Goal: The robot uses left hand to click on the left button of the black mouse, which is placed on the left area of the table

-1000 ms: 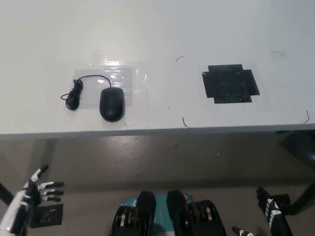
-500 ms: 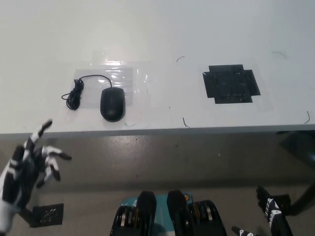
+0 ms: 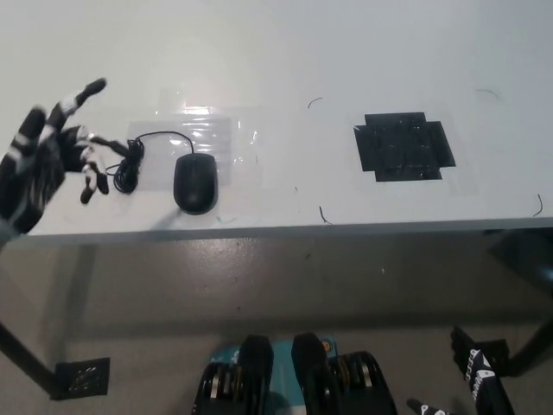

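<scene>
Lying lengthwise, black mouse (image 3: 195,183) nose-away.

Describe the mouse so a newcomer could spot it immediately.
On the white table, look at the left half near the front edge, on a clear taped sheet. The black mouse lies there, its coiled cable to the left. Unlike the flat black tape patch at right, it is rounded and corded.

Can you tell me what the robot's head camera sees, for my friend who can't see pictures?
The robot's black-and-white left hand, open, hovers left of a black mouse on a white table. The black right hand rests low at bottom right.
</scene>
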Controlling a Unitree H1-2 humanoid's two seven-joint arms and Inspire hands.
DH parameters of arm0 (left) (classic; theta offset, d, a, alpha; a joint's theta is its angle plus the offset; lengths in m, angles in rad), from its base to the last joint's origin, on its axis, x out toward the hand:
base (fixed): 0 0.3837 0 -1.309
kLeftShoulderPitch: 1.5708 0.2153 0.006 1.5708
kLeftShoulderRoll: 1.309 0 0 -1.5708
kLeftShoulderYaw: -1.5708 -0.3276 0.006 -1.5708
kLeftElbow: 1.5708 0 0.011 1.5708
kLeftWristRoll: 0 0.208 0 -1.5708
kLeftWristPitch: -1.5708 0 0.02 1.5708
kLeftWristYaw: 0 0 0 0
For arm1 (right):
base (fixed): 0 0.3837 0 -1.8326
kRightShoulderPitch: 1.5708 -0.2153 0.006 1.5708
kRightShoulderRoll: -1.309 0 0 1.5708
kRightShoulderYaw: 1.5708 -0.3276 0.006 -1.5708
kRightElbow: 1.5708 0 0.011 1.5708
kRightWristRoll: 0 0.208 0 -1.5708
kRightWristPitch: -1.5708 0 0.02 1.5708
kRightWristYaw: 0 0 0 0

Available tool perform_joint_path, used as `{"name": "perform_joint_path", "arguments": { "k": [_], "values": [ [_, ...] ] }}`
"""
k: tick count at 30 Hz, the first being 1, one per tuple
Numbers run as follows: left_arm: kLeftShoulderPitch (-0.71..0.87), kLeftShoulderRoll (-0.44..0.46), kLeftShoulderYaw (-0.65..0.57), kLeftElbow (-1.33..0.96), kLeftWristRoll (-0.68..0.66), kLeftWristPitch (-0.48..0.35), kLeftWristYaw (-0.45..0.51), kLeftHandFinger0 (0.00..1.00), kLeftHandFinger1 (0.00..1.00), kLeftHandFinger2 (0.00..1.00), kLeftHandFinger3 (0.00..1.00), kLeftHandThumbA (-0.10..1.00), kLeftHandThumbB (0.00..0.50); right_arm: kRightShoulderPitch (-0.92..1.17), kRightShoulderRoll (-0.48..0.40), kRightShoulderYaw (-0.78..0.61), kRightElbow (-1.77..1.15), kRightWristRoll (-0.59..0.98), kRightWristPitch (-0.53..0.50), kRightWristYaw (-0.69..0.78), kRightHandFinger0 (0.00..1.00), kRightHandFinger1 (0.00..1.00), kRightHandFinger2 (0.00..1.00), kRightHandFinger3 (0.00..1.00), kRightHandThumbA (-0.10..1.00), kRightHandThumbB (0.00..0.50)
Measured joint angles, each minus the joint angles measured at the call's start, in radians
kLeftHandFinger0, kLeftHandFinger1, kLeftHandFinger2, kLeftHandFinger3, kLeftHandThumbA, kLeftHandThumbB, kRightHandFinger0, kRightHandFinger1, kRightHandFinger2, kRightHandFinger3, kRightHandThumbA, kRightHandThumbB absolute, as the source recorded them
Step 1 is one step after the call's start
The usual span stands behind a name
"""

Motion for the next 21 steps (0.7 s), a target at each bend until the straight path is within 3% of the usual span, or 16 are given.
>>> {"name": "perform_joint_path", "arguments": {
  "k": [1,2,3,4,5,9,13,16,17,19,21],
  "values": [
    [-0.02,0.013,-0.013,0.011,-0.004,0.017,-0.013,0.19,0.17,0.36,1.0,1.0,0.306,0.0,0.0,0.0,0.0,0.0,0.0,0.0,1.0,1.0,1.0,1.0,1.0,0.183],
    [-0.04,0.028,-0.028,0.02,-0.004,0.031,-0.026,0.42,0.12,0.21,1.0,1.0,0.311,0.0,-0.001,0.0,0.0,0.0,0.0,0.0,1.0,1.0,1.0,1.0,1.0,0.184],
    [-0.056,0.043,-0.039,0.024,-0.003,0.045,-0.039,0.35,0.04,0.13,1.0,1.0,0.312,0.0,-0.001,0.0,0.0,0.0,0.0,0.0,1.0,1.0,1.0,1.0,1.0,0.184],
    [-0.071,0.057,-0.049,0.028,-0.003,0.057,-0.047,0.2,0.01,0.04,1.0,1.0,0.312,0.0,-0.001,0.0,0.0,0.0,0.0,0.0,1.0,1.0,1.0,1.0,1.0,0.185],
    [-0.09,0.073,-0.061,0.033,-0.002,0.069,-0.059,0.01,0.0,0.0,1.0,1.0,0.269,0.0,-0.001,0.0,0.0,0.0,0.0,0.0,1.0,1.0,1.0,1.0,1.0,0.176],
    [-0.154,0.094,-0.094,0.059,0.01,0.108,-0.081,0.0,0.0,0.05,1.0,1.0,0.299,0.0,-0.001,0.0,0.0,0.0,-0.001,0.0,1.0,1.0,1.0,1.0,1.0,0.185],
    [-0.252,0.098,-0.157,0.15,0.023,0.141,-0.113,0.0,0.0,0.02,1.0,1.0,0.367,-0.001,-0.001,0.0,0.001,0.0,-0.001,0.0,1.0,1.0,1.0,1.0,1.0,0.185],
    [-0.357,0.122,-0.259,0.3,0.037,0.156,-0.164,0.0,0.0,0.03,1.0,1.0,0.366,-0.001,-0.002,0.0,0.001,0.001,-0.002,0.001,1.0,1.0,1.0,1.0,1.0,0.2],
    [-0.393,0.129,-0.29,0.343,0.036,0.159,-0.178,0.0,0.0,0.1,1.0,1.0,0.333,-0.001,-0.002,0.0,0.001,0.001,-0.002,0.001,1.0,1.0,1.0,1.0,1.0,0.203],
    [-0.446,0.137,-0.354,0.43,0.031,0.163,-0.2,0.0,0.0,0.14,1.0,1.0,0.316,0.0,-0.003,0.0,0.001,0.001,-0.002,0.001,1.0,1.0,1.0,1.0,1.0,0.204],
    [-0.505,0.143,-0.414,0.518,0.026,0.168,-0.229,0.0,0.0,0.27,1.0,1.0,0.325,-0.001,-0.003,0.0,0.001,0.001,-0.002,0.001,1.0,1.0,1.0,1.0,1.0,0.198]
  ]
}}
